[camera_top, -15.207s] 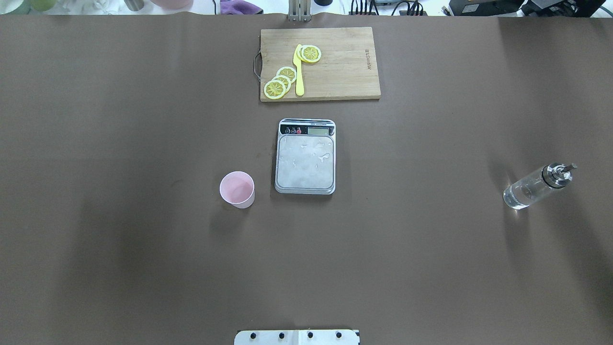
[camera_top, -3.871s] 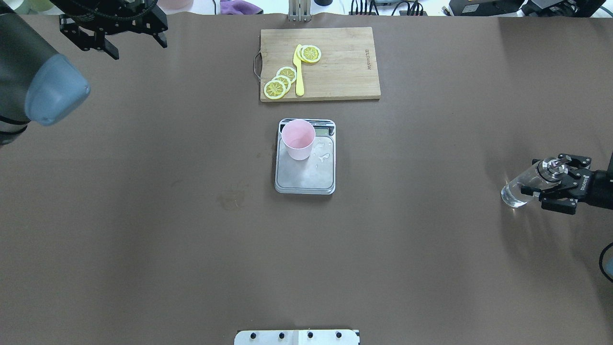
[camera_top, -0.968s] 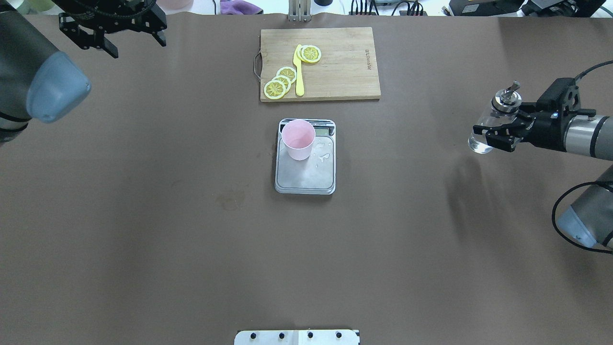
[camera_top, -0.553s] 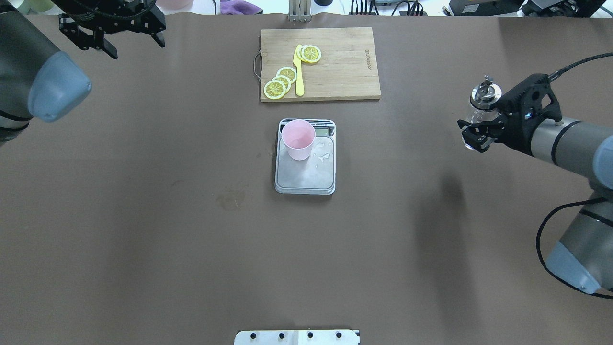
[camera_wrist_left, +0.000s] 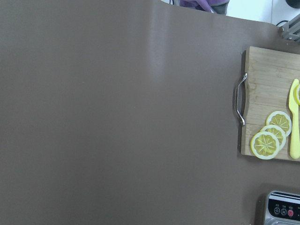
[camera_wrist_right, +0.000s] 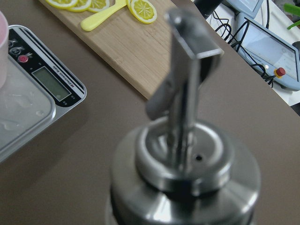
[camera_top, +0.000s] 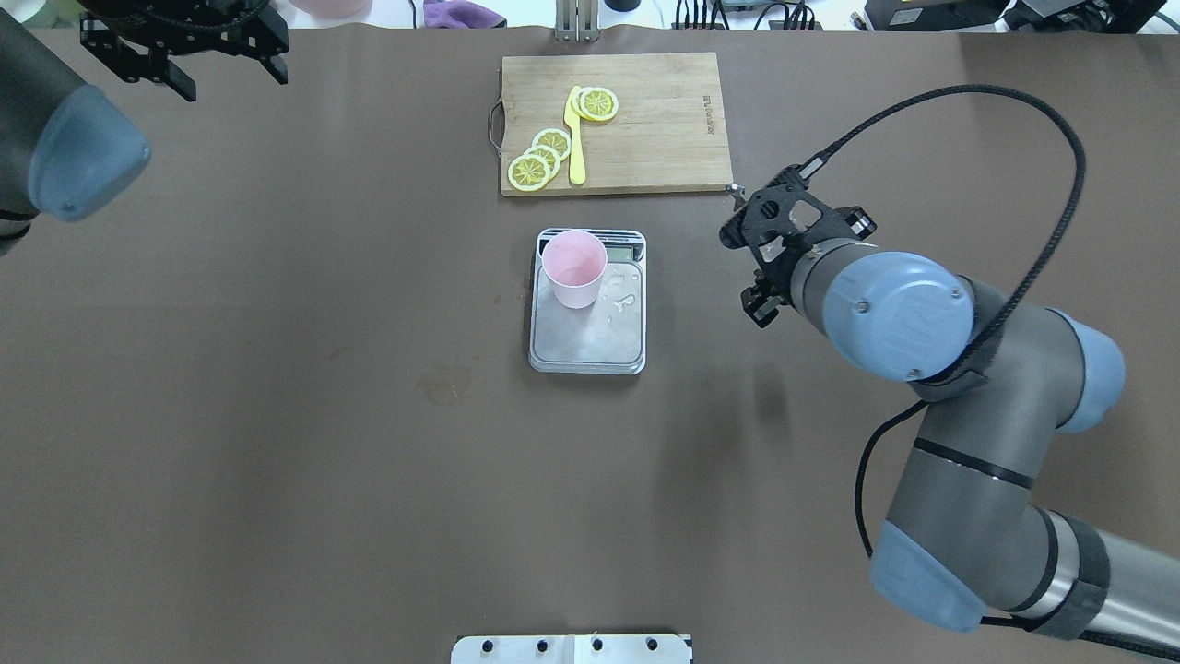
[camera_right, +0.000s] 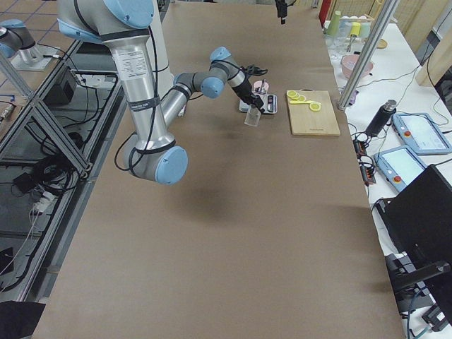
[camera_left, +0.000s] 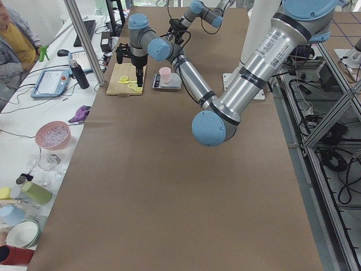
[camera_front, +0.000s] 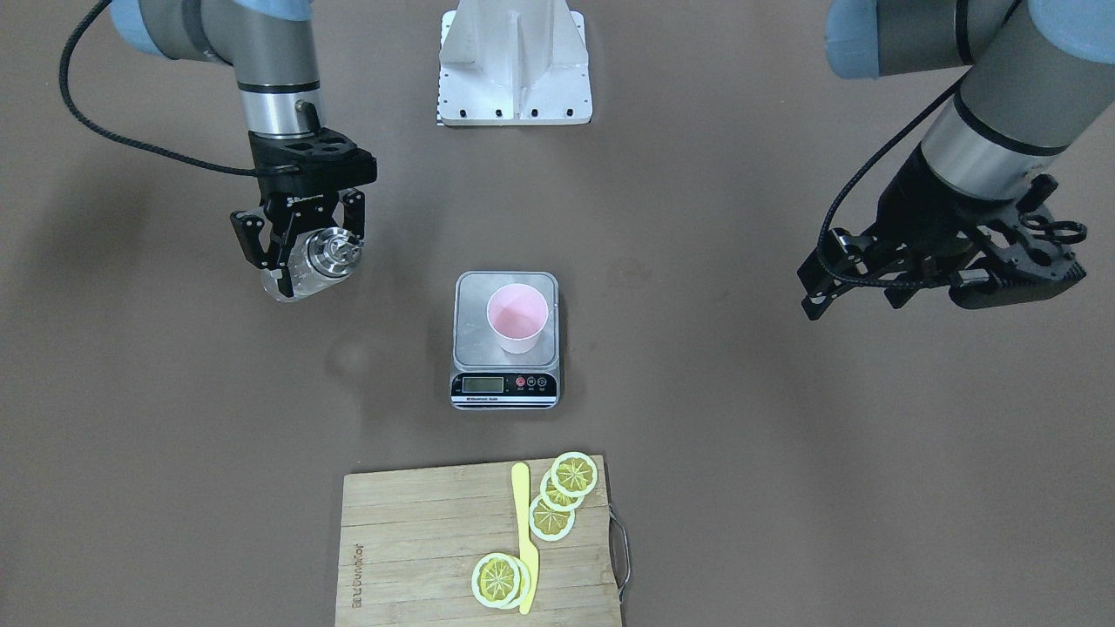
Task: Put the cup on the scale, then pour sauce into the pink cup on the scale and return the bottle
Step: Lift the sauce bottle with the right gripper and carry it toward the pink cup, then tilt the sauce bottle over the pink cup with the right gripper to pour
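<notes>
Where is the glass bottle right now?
Front-facing view: the glass bottle is held in the right gripper, on the view's left, apart from the scale carrying the pink cup.

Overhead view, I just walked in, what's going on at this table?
The right pincer holds a glass bottle in the air, spout up, off to one side of the scale. A pink cup stands on the scale. Nothing is pouring yet. The left pincer hangs open and empty, far off on the other side.
</notes>
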`<action>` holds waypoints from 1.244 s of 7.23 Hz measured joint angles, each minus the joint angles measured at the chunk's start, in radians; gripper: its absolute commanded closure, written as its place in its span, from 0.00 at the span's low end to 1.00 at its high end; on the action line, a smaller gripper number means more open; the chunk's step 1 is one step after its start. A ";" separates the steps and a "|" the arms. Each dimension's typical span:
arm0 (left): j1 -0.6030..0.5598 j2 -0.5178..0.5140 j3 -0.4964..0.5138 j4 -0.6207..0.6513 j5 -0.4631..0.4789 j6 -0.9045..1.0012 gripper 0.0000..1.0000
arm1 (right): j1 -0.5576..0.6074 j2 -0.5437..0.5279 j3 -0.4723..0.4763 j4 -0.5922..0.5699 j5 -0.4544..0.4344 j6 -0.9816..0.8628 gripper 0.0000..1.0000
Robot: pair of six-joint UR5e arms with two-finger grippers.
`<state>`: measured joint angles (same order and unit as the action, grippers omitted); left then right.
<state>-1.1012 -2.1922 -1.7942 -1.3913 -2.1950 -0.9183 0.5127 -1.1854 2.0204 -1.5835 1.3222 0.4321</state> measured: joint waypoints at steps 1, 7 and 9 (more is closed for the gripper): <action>-0.004 0.008 0.000 0.000 0.000 0.013 0.05 | -0.026 0.034 0.000 -0.085 -0.018 -0.008 1.00; -0.046 0.070 -0.006 -0.004 -0.003 0.152 0.05 | -0.065 0.178 -0.085 -0.317 -0.033 -0.092 1.00; -0.047 0.072 -0.006 -0.004 -0.002 0.154 0.05 | -0.062 0.249 -0.174 -0.325 -0.035 -0.110 1.00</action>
<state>-1.1486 -2.1204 -1.8001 -1.3956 -2.1968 -0.7642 0.4503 -0.9362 1.8468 -1.9087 1.2874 0.3222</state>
